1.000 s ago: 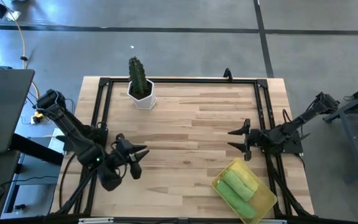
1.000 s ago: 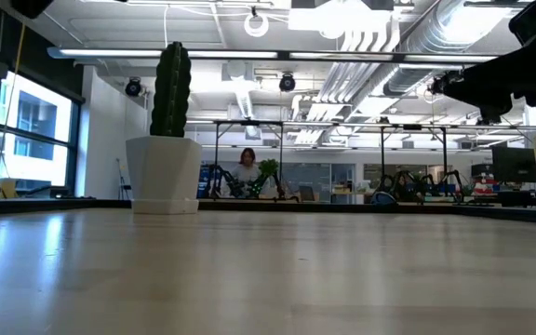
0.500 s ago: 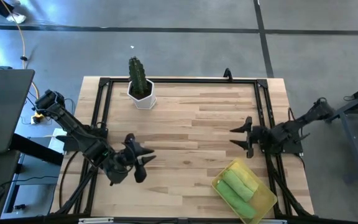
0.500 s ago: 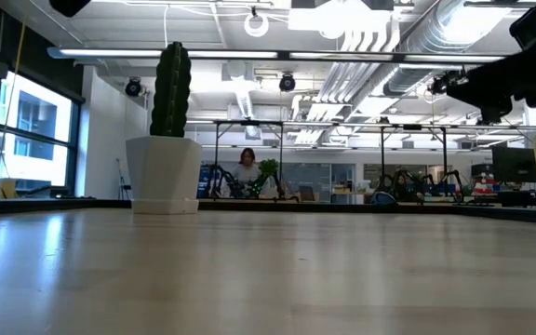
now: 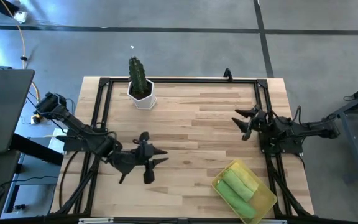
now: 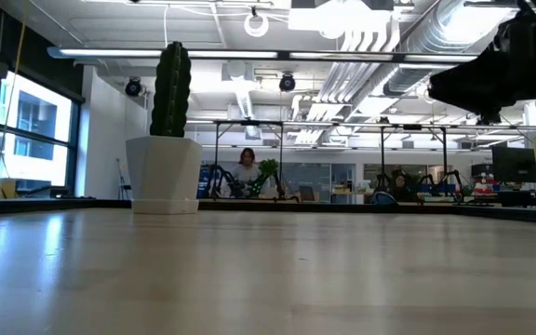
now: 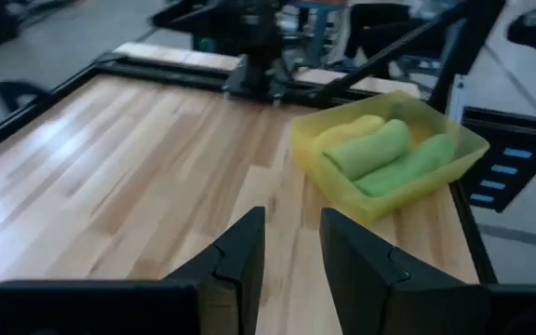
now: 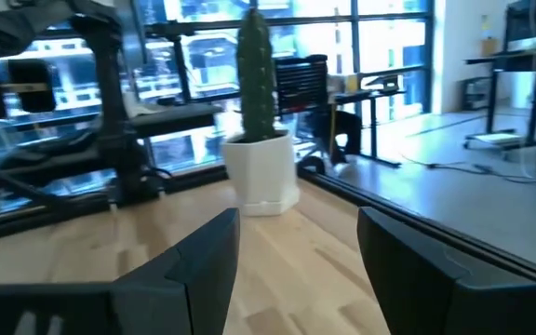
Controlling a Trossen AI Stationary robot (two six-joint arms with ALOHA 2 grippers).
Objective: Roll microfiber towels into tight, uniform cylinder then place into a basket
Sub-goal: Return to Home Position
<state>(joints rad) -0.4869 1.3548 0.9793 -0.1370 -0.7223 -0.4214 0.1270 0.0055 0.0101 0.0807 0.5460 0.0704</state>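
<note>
Three rolled yellow-and-lime microfiber towels (image 5: 237,182) are binned; their translucent yellow basket (image 7: 394,196) could be clipped by the open, empty left hand (image 5: 156,163) or right hand (image 5: 240,123).

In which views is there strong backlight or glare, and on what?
Low view: bright ceiling lights leave the right arm a dark silhouette, and the table shines. Right wrist view: bright windows behind the cactus. High view: pale glare on the floor.

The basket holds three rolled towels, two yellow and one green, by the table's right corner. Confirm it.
Wrong on colours: the basket holds one yellow towel and two green towels, per the left wrist view. The rest stands.
</note>
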